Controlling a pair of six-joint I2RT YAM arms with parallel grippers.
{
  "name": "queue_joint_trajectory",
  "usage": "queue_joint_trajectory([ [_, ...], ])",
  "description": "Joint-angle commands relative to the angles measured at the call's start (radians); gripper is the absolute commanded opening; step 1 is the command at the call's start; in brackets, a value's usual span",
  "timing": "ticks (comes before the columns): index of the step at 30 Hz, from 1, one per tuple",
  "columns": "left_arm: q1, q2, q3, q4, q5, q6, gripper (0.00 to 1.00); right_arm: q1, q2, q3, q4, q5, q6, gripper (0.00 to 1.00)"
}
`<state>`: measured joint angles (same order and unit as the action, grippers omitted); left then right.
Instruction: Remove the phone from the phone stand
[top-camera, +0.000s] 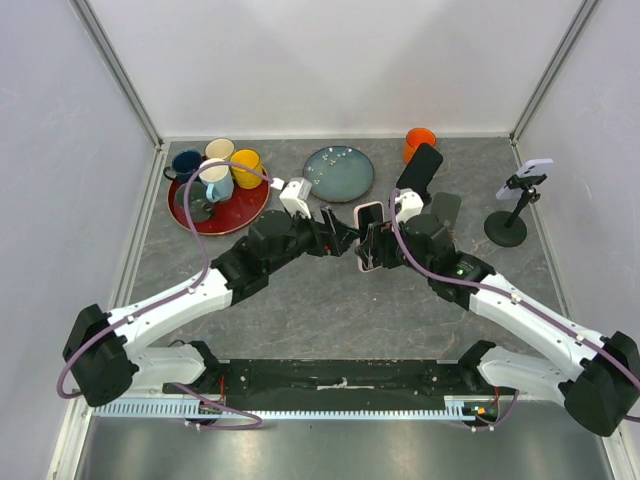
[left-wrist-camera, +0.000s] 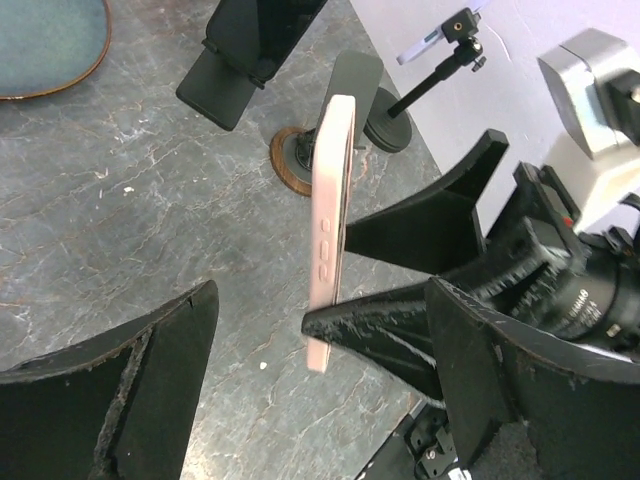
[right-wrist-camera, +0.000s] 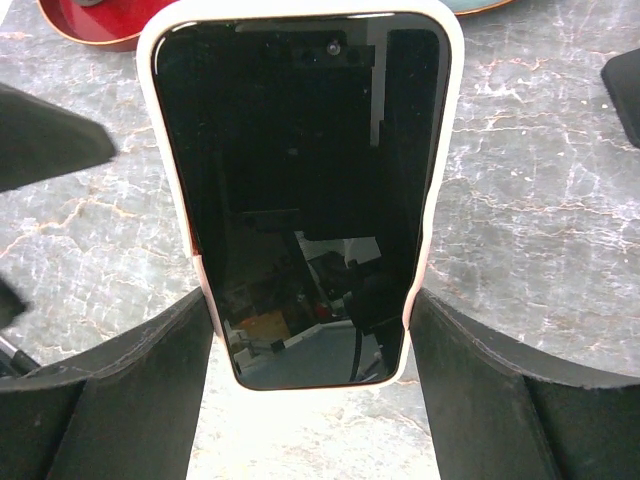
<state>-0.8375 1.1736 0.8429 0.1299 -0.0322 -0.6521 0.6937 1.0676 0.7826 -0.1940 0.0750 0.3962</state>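
Note:
The phone (top-camera: 370, 232), in a pale pink case, is held upright above the tabletop, with my right gripper (top-camera: 372, 252) shut on its lower long edges. In the right wrist view its dark screen (right-wrist-camera: 300, 180) faces the camera, and both fingers (right-wrist-camera: 470, 390) press the case's sides. My left gripper (top-camera: 345, 238) is open just to the phone's left. In the left wrist view the phone (left-wrist-camera: 330, 220) shows edge-on between its spread fingers (left-wrist-camera: 120, 400), untouched. The phone stand (left-wrist-camera: 350, 90), a grey plate on a round base, stands empty behind it.
A black phone (top-camera: 420, 168) stand is behind the right arm. A tripod stand (top-camera: 507, 225) is at the far right. At the back are an orange cup (top-camera: 420, 142), a blue plate (top-camera: 338, 172) and a red tray (top-camera: 240, 205) with several mugs.

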Motion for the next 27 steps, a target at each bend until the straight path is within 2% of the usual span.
queue_joint_trajectory([
  [1, -0.034, 0.047, -0.001, 0.114, -0.08, -0.084, 0.9, 0.02, -0.064, -0.017, 0.148, -0.023, 0.041, 0.4],
  [7, -0.048, 0.104, -0.005, 0.1, -0.13, -0.127, 0.86, 0.041, -0.093, -0.057, 0.176, -0.03, 0.066, 0.39],
  [15, -0.068, 0.146, -0.007, 0.117, -0.063, -0.13, 0.75, 0.063, -0.116, -0.123, 0.232, -0.009, 0.102, 0.4],
  [18, -0.075, 0.158, -0.014, 0.119, -0.058, -0.136, 0.64, 0.064, -0.123, -0.137, 0.242, 0.003, 0.107, 0.4],
  [20, -0.081, 0.169, -0.019, 0.123, -0.051, -0.136, 0.6, 0.064, -0.123, -0.141, 0.243, 0.005, 0.107, 0.4],
  [23, -0.09, 0.182, -0.021, 0.123, -0.037, -0.136, 0.46, 0.066, -0.126, -0.154, 0.254, 0.003, 0.115, 0.4],
  [24, -0.092, 0.182, -0.021, 0.123, -0.035, -0.136, 0.35, 0.066, -0.126, -0.157, 0.257, 0.003, 0.115, 0.4],
  [26, -0.097, 0.184, -0.024, 0.123, -0.034, -0.135, 0.28, 0.069, -0.127, -0.164, 0.261, 0.003, 0.121, 0.41],
  [27, -0.097, 0.184, -0.025, 0.123, -0.034, -0.13, 0.21, 0.067, -0.127, -0.167, 0.265, 0.002, 0.121, 0.42],
])
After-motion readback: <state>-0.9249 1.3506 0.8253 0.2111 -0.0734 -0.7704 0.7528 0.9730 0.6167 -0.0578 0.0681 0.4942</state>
